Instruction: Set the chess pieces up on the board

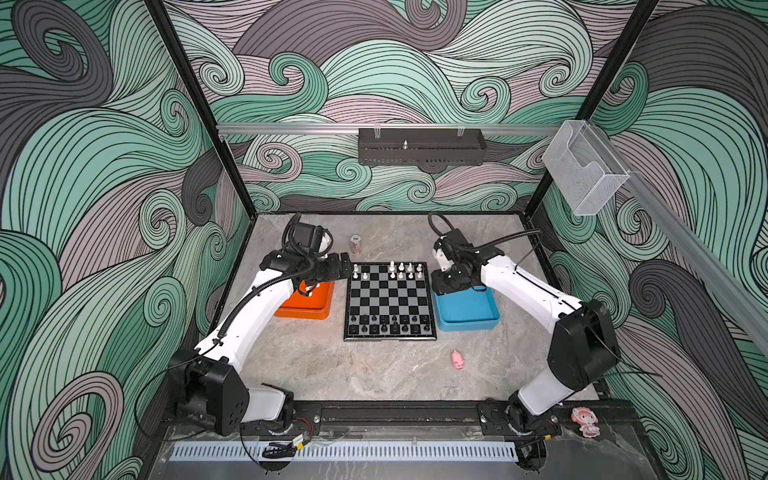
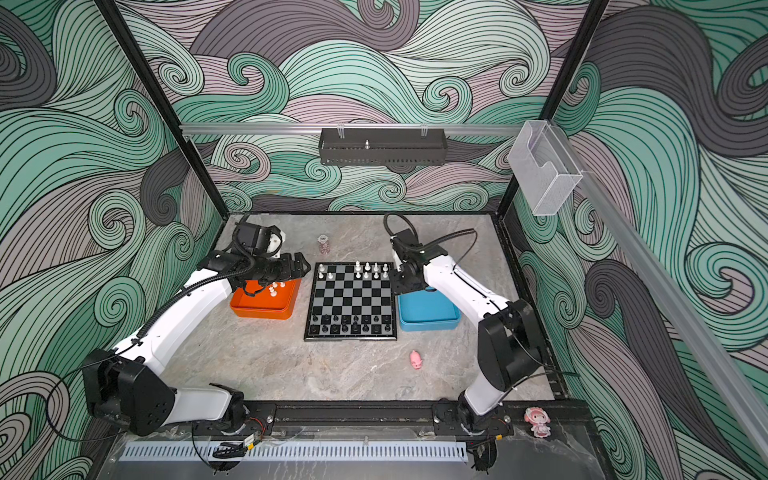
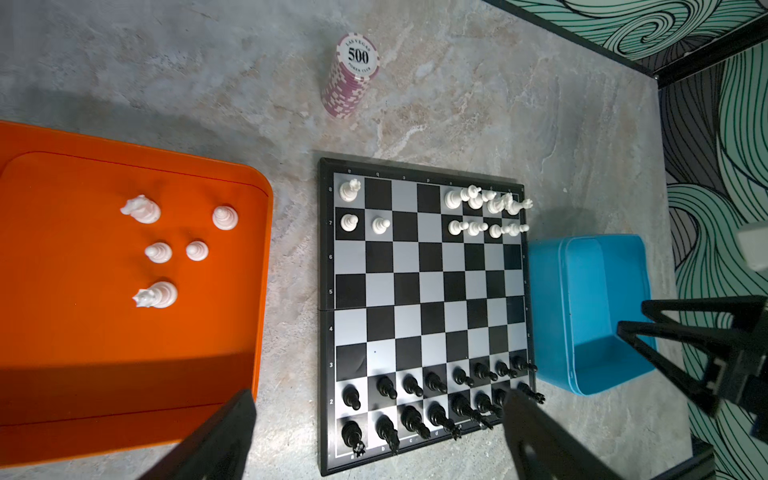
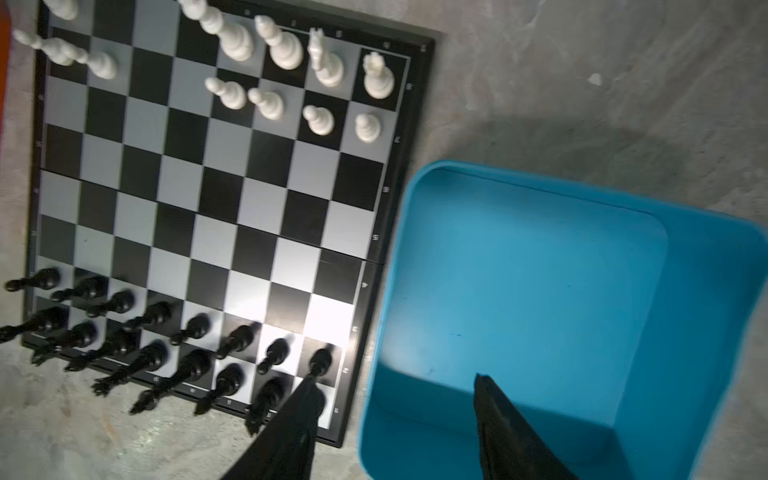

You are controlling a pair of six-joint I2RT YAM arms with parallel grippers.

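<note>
Left claw (image 3: 380,395) gapes wide by the far-left corner of the board (image 1: 390,299); right claw (image 4: 395,376), spread and empty, hovers at its right edge. Five white pieces (image 3: 158,252) sit in the orange tray (image 3: 62,332).

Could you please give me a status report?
Left gripper, right gripper: jaws open, empty. Black pieces set; five white pieces in orange tray. Board unobstructed.

My left arm (image 1: 257,307) and right arm (image 1: 528,291) reach forward; left jaws gape wide, right jaws stand parted, both empty
</note>
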